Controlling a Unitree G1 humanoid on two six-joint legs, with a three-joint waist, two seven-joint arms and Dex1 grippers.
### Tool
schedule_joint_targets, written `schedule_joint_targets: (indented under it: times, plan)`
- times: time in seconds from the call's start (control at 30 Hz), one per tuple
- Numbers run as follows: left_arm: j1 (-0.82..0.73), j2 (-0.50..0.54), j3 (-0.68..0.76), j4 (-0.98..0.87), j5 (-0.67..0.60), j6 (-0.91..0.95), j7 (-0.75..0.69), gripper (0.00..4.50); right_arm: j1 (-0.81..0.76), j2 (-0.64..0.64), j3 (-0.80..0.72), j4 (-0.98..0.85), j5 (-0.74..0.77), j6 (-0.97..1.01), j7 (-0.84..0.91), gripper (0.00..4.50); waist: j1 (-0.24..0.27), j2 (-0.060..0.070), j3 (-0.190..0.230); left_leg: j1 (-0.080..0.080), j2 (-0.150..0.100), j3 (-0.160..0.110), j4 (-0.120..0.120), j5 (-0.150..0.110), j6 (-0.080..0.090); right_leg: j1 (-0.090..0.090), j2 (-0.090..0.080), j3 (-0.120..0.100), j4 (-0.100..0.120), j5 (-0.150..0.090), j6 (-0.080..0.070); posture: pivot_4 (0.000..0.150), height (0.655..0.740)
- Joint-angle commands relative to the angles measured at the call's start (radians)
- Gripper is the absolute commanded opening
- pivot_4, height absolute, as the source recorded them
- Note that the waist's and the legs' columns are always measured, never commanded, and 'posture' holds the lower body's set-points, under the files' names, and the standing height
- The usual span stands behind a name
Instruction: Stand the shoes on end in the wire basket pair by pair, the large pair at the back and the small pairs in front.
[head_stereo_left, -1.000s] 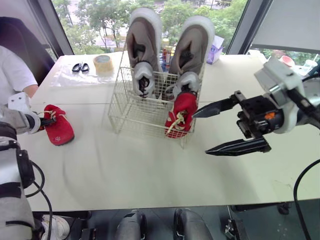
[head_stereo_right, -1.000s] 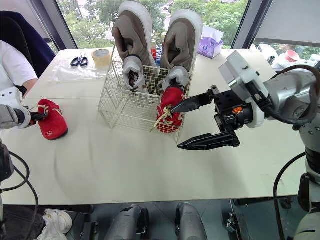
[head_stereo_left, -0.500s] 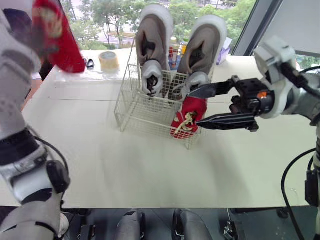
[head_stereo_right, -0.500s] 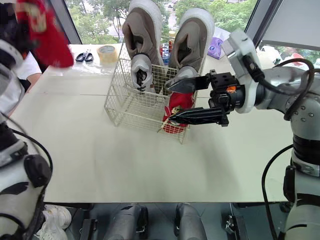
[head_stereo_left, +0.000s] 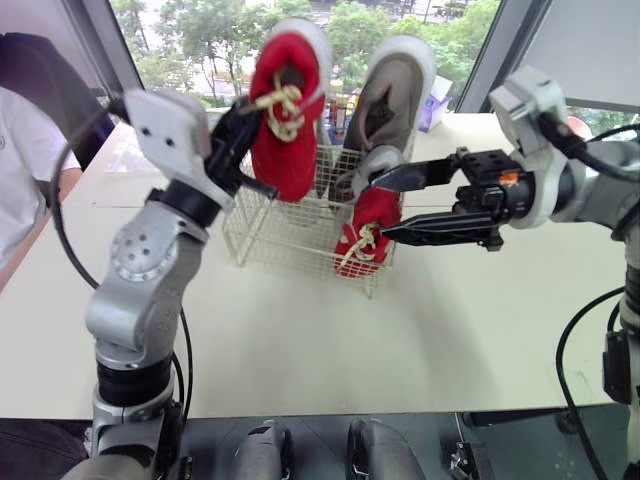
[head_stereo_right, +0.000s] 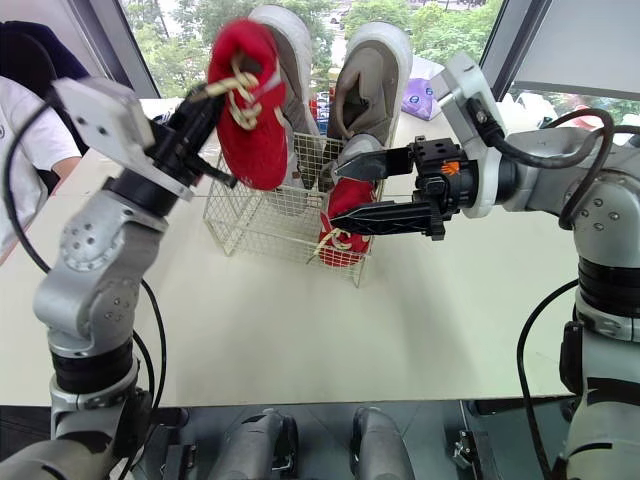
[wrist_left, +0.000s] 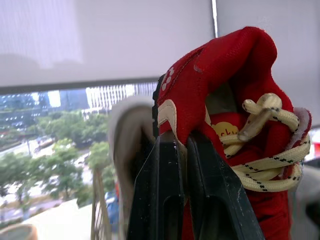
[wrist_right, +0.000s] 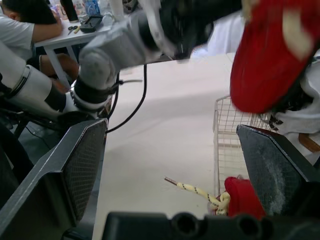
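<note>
The small red fabric shoe with cream laces (head_stereo_left: 285, 150) hangs in the air at the left half of the white wire basket (head_stereo_left: 300, 235), heel opening up and toe down. I cannot tell whether the toe is already inside the wire. My left gripper (wrist_left: 181, 142) has it by the heel collar, with both black fingers pressed together on the red rim and the knotted laces lying loose just beside them. Behind it, at the far side of the basket, the two large taupe shoes with white soles (head_stereo_left: 395, 90) stand on end, and the left one is mostly covered by the shoe I am holding. In the near right corner of the basket a second small red shoe (head_stereo_left: 368, 228) stands on end, with one cream lace (wrist_right: 195, 189) trailing out through the wire. My right gripper (head_stereo_right: 338, 194) sits at that corner with its fingers spread wide and nothing between them, one tip above that shoe and one lower beside it. Whether either tip touches the shoe or the wire I cannot tell. The basket rests on the pale table (head_stereo_left: 300, 330). A purple box (head_stereo_right: 425, 80) sits far right of the basket, and a person's white sleeve (head_stereo_left: 25, 150) shows at the far left edge.
</note>
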Motion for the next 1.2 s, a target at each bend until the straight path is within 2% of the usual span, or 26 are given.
schedule_joint_targets:
  times: [0.03,0.13,0.37,0.43,0.53,0.7,0.87,0.97,1.2]
  plan:
    - [0.046,-0.017,-0.006,-0.038,0.042,-0.063,0.007,0.08,-0.029,-0.006,-0.048,-0.033,0.040,0.026,-0.032,4.50,0.002,0.000,0.000,0.000,0.000,0.000,0.000,0.000,0.000,0.000,0.000,0.000,0.000,0.000,0.000,0.150,0.7400]
    - [0.089,-0.018,-0.009,-0.049,0.079,-0.078,0.016,0.08,-0.038,-0.006,-0.056,-0.038,0.061,0.047,-0.057,4.50,0.002,0.000,0.000,-0.001,0.000,-0.001,0.001,0.000,0.000,0.000,0.000,0.000,-0.001,0.000,0.000,0.150,0.7400]
    - [0.215,-0.020,-0.104,0.083,0.311,-0.307,0.027,0.08,-0.032,-0.001,-0.071,-0.042,0.093,0.062,-0.086,4.50,0.001,0.000,0.000,-0.001,0.000,-0.001,0.001,0.000,0.001,0.000,0.000,0.000,-0.001,0.000,0.000,0.150,0.7400]
    - [0.240,-0.056,-0.103,0.124,0.312,-0.326,0.043,0.08,-0.033,-0.002,-0.071,-0.040,0.098,0.064,-0.090,4.50,0.002,0.000,-0.001,-0.001,0.000,-0.001,0.001,0.000,0.001,0.000,-0.001,0.000,-0.001,0.000,0.000,0.150,0.7400]
    - [0.270,-0.057,-0.120,0.153,0.347,-0.358,0.026,0.08,-0.031,-0.004,-0.072,-0.042,0.105,0.069,-0.096,4.50,0.002,0.001,-0.001,-0.001,0.000,-0.001,0.001,-0.001,0.001,0.000,-0.001,0.000,-0.001,0.000,0.000,0.150,0.7400]
    - [0.328,-0.046,-0.129,0.090,0.352,-0.331,-0.008,0.08,-0.012,-0.007,-0.091,-0.057,0.147,0.095,-0.126,4.50,0.001,0.002,-0.002,0.000,0.000,-0.001,0.001,-0.001,0.001,0.000,-0.001,-0.001,-0.001,0.000,0.000,0.150,0.7400]
    - [0.260,-0.039,-0.107,0.059,0.389,-0.343,0.007,0.08,0.004,0.004,-0.104,-0.069,0.175,0.103,-0.159,4.50,0.003,0.002,-0.002,-0.001,0.000,-0.001,0.001,-0.001,0.002,0.001,-0.002,-0.001,-0.001,0.000,0.000,0.150,0.7400]
    - [0.217,-0.037,-0.103,0.049,0.406,-0.348,0.007,0.08,0.046,-0.002,-0.096,-0.056,0.139,0.065,-0.124,4.50,0.001,0.002,-0.002,-0.001,0.000,-0.001,0.001,-0.001,0.002,0.000,-0.001,-0.001,-0.002,0.000,0.000,0.150,0.7400]
    - [0.199,-0.034,-0.091,0.064,0.460,-0.406,0.013,0.08,0.106,-0.010,-0.102,-0.064,0.110,0.018,-0.083,4.50,0.000,0.003,-0.002,-0.002,0.000,-0.001,0.001,-0.001,0.002,0.000,-0.001,-0.001,-0.001,0.000,0.000,0.150,0.7400]
